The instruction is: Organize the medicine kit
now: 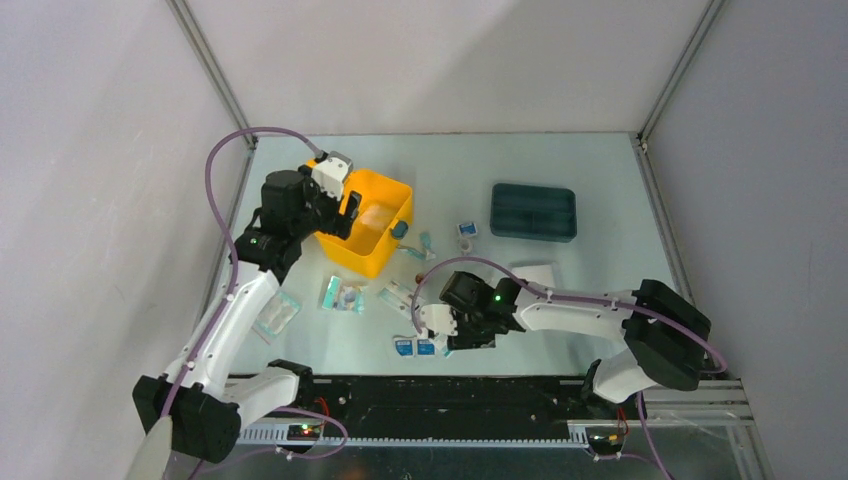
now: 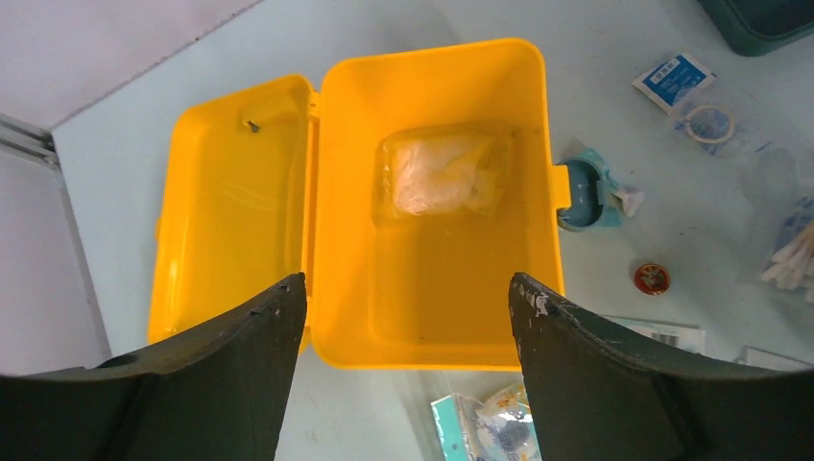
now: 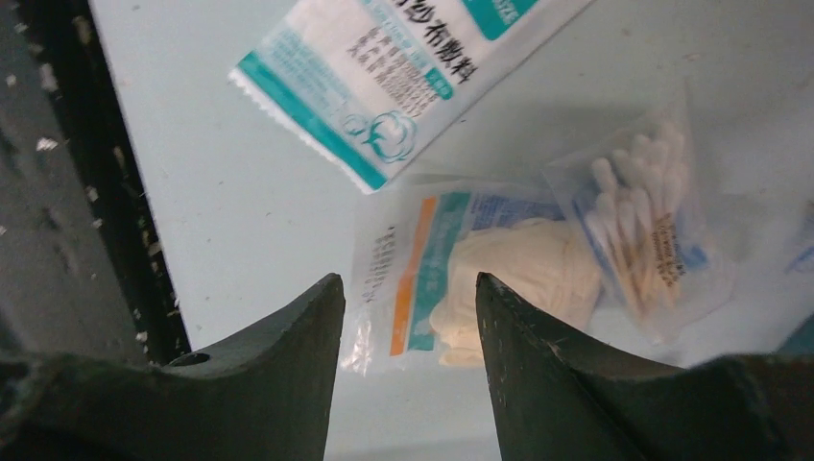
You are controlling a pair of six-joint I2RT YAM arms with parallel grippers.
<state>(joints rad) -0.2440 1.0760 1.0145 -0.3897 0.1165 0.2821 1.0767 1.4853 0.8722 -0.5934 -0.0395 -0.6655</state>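
1. Left gripper [image 2: 405,288] is held above the medicine kit [image 2: 432,45]. Its jaws are spread wide apart and nothing is caught between them.
2. Right gripper [image 3: 405,283] is lowered close over the table [image 1: 560,160] near the front edge. Its jaws are parted and nothing is clamped. Whether anything beneath is touched cannot be told.
3. The medicine kit is set on the left side of the table, toward the back. Its lid [image 2: 230,211] is swung fully open and laid flat beside the box.
4. A clear bag [image 2: 442,173] of white material is seen on the floor of the box, toward one end.
5. A small blue-grey latch [image 2: 576,192] is fixed to the outer wall opposite the lid.
6. Below the right gripper, a glove packet [image 3: 480,269] is framed between the two fingers. A bag of cotton swabs [image 3: 643,230] is laid just beside it, overlapping its edge. A white and teal sachet [image 3: 403,58] is lying near them.
7. A dark teal tray [image 1: 533,211] is placed well apart from the kit, on the right side of the table.
8. Several more small packets are scattered between the kit and the right gripper.
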